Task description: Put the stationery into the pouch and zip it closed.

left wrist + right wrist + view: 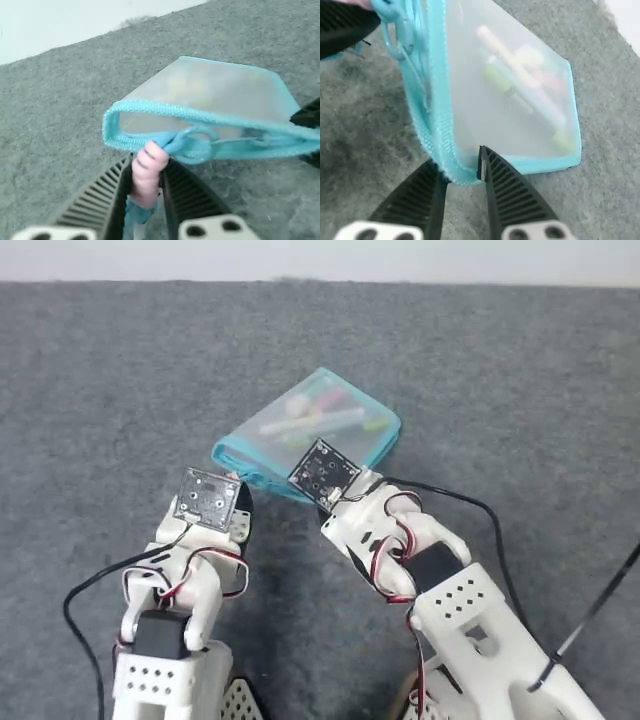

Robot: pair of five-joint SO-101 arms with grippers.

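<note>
teal pouch (318, 430) on grey desk (120, 370), pens (520, 82) inside; left pincer (147, 164) clamped on pink zip tag (146, 182), right pincer (461, 167) pinching pouch's zipper-edge corner

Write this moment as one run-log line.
left gripper: shut on zipper pull | right gripper: shut on pouch | stationery: inside pouch

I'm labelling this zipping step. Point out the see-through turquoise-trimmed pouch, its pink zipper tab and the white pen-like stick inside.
see-through turquoise-trimmed pouch (470, 100), right wrist view, clear side panel.
pink zipper tab (148, 172), left wrist view, middle of the tab.
white pen-like stick (515, 68), right wrist view, mid-shaft.
</note>
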